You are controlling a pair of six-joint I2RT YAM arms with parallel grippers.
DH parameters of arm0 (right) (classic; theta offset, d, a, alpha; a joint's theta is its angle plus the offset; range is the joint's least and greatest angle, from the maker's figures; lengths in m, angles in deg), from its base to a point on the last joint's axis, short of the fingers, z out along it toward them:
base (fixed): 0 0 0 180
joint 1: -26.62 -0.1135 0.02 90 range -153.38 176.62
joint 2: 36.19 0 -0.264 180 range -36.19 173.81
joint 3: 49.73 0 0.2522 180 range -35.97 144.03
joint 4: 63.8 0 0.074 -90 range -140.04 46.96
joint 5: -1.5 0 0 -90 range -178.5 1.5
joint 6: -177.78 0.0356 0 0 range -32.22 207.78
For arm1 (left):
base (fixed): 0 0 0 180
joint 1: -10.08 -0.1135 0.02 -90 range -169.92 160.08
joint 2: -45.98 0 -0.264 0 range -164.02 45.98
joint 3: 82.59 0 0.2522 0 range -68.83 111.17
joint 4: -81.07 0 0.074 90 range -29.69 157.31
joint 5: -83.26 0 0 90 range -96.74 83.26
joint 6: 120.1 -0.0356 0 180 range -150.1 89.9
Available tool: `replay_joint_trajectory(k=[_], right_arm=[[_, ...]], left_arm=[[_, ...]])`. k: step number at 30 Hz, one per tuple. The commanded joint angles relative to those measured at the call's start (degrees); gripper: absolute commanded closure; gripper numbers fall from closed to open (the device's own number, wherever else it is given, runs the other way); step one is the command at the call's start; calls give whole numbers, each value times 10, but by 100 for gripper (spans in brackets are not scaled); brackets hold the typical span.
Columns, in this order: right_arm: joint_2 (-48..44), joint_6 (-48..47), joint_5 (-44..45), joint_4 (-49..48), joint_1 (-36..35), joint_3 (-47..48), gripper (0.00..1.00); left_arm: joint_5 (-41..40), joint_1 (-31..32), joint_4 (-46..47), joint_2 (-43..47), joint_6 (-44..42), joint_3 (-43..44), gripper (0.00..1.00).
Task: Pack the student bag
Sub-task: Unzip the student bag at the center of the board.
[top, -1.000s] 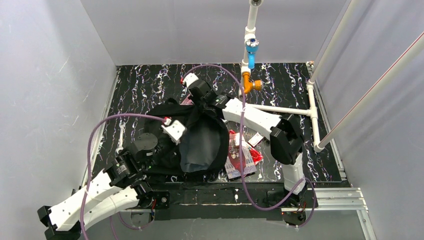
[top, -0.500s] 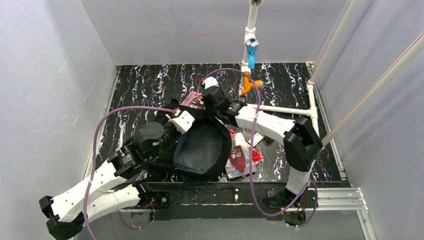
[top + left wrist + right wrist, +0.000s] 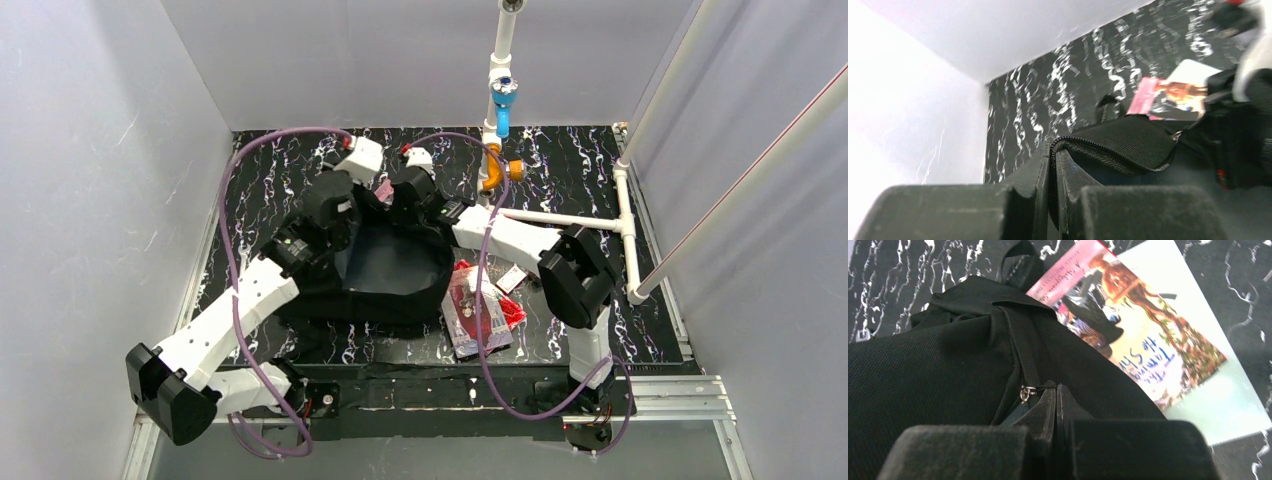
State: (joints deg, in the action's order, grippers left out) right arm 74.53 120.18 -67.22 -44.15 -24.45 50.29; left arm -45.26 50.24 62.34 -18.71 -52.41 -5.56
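The student bag (image 3: 400, 300) lies with its mouth open on the black marbled table (image 3: 270, 170). The left gripper (image 3: 1053, 151) is clamped, fingers nearly together, on the bag's zipper rim at its far left edge. The right gripper (image 3: 1056, 390) is clamped on the bag's far rim, beside the zipper pull (image 3: 1024, 392). A paperback book (image 3: 1148, 335) lies just beyond the bag, one corner hidden by it. Red printed items (image 3: 480, 310) lie against the bag's side nearest the right arm's base.

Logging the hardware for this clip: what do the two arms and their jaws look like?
The left arm and right arm match: white shell links joined by bulky black joint housings. A purple cable loops loosely along each. A small white camera block sits at each wrist. The jaws are matte black, blocky fingers.
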Motion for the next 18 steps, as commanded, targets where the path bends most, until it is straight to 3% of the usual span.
replay_joint_trajectory(k=[1, 3, 11, 18], right_arm=[[28, 1, -8, -13, 2, 79, 99], [40, 5, -22, -17, 5, 90, 99], [83, 50, -125, -46, 2, 118, 99], [2, -57, -99, 98, 14, 73, 36]], left_arm=[[-7, -61, 35, 36, 49, 3, 100], [-3, -74, 80, 69, 25, -39, 100], [15, -154, 72, 95, 40, -101, 100], [91, -156, -63, 138, 181, -124, 100]])
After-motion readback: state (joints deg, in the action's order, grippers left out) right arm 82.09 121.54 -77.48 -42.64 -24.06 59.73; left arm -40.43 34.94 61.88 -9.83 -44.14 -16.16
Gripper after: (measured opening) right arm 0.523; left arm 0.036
